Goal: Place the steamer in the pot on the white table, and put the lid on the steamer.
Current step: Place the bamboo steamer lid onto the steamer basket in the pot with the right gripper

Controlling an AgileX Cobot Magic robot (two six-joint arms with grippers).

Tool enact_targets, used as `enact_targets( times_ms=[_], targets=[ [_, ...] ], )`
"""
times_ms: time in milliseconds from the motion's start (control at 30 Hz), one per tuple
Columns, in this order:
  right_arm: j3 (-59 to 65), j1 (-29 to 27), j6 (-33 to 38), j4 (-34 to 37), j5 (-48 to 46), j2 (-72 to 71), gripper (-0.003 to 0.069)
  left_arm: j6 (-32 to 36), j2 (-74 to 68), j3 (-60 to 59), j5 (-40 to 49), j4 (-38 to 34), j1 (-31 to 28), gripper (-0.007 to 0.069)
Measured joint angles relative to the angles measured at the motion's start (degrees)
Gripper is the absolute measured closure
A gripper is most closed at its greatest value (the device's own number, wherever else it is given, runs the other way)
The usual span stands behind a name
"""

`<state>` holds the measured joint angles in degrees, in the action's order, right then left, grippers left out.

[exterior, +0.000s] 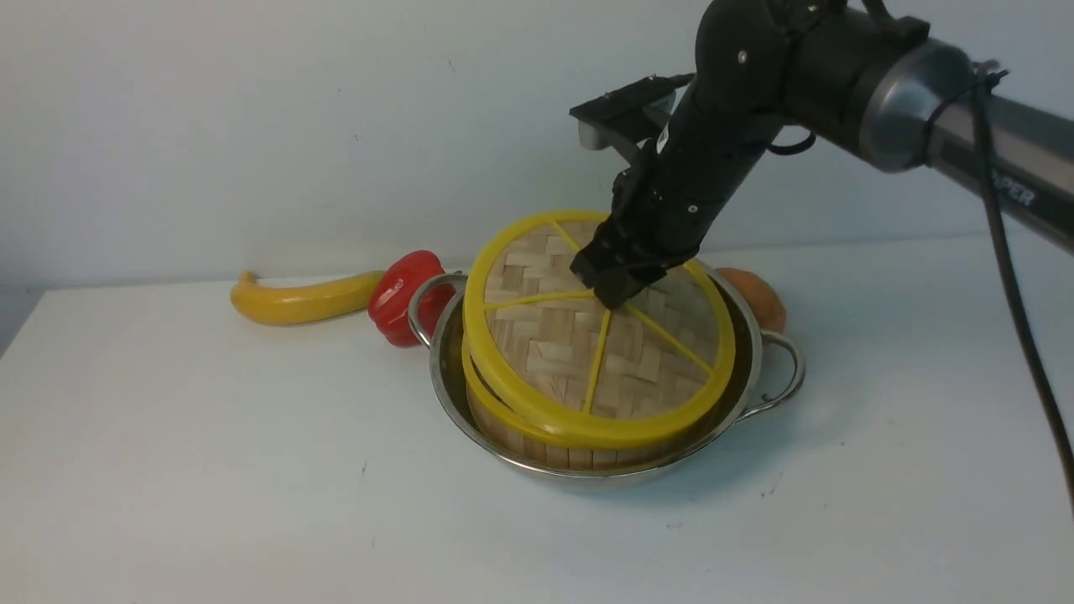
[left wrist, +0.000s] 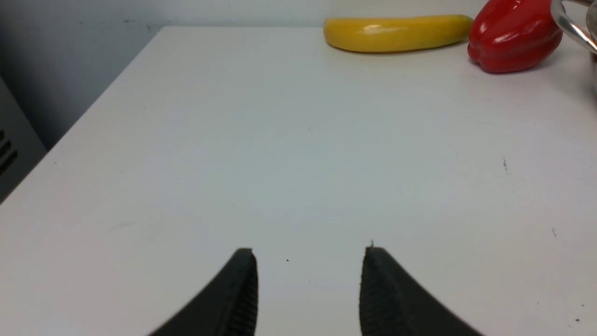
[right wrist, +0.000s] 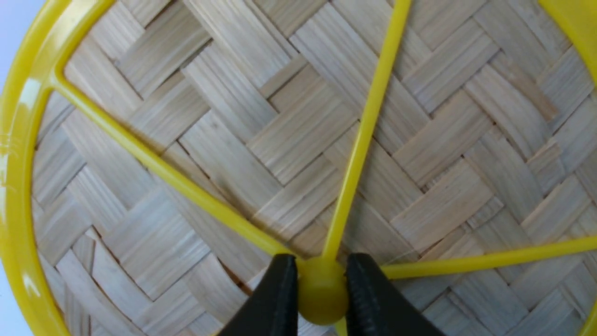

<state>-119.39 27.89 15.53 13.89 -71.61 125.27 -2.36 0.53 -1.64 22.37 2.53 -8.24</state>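
Note:
The shiny pot [exterior: 587, 478] stands mid-way across the white table [exterior: 210, 461]. Inside it sits the steamer [exterior: 503, 424], its bamboo wall and yellow rim showing at the near left. The lid [exterior: 554, 344], a woven disc with yellow spokes, lies tilted over the steamer, with its far side raised and its near edge low on the steamer's rim. My right gripper [exterior: 617, 294] comes down from the upper right and is shut on the lid's yellow knob [right wrist: 322, 291], one finger on each side of it. In the right wrist view the right gripper [right wrist: 322, 261] fills the lower middle. My left gripper [left wrist: 308, 254] is open over bare table, holding nothing.
A yellow banana-shaped fruit [exterior: 302, 298] and a red pepper [exterior: 407, 289] lie behind the pot's left handle [exterior: 428, 302]. A brown-orange round thing [exterior: 759, 294] sits behind its right side. The table's left edge [left wrist: 84, 116] drops off beside the left gripper.

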Motion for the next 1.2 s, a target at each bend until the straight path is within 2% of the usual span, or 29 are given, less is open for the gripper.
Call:
enact_targets(
  times_ms=[467, 800, 1200],
  targets=[
    [-0.8, 0.8, 1.6, -0.5, 1.8, 3.3, 0.0545, 0.0, 0.0, 0.0, 0.0, 0.0, 0.0, 0.0334],
    [-9.4, 0.9, 1.4, -1.1, -1.0, 6.0, 0.0545, 0.0, 0.0, 0.0, 0.0, 0.0, 0.0, 0.0334],
    [-11.2, 0.9, 1.2, -1.4, 0.1, 8.2, 0.0545, 0.0, 0.0, 0.0, 0.0, 0.0, 0.0, 0.0334]
  ],
)
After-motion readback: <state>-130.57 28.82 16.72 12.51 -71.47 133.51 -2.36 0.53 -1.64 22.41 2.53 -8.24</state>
